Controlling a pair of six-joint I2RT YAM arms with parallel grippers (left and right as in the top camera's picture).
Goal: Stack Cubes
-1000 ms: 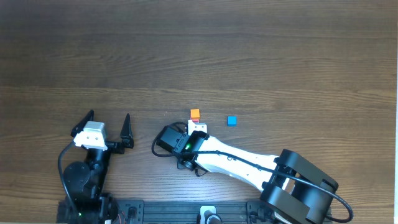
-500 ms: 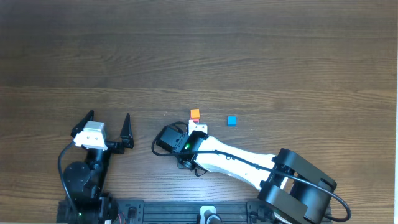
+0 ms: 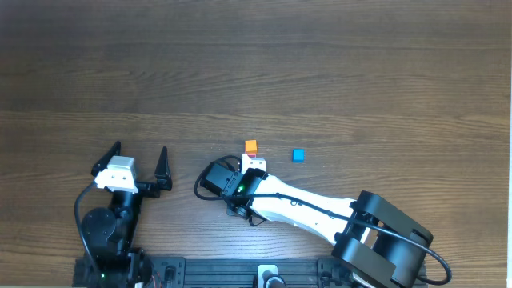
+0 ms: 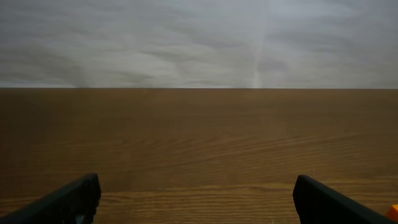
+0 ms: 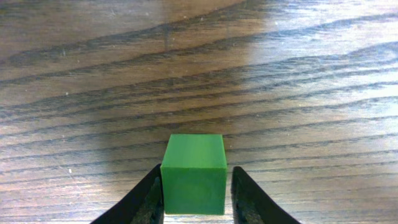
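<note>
A green cube rests on the wooden table, and my right gripper is closing on it with a finger at each side. From above, the right gripper points down at the table's middle, just in front of an orange cube. A blue cube lies a little to the right of the orange one. My left gripper stays open near its base at the left, holding nothing. In the left wrist view a sliver of the orange cube shows beside one finger.
Bare wooden table stretches across the whole far half and to both sides. The right arm's links run diagonally from the lower right towards the middle.
</note>
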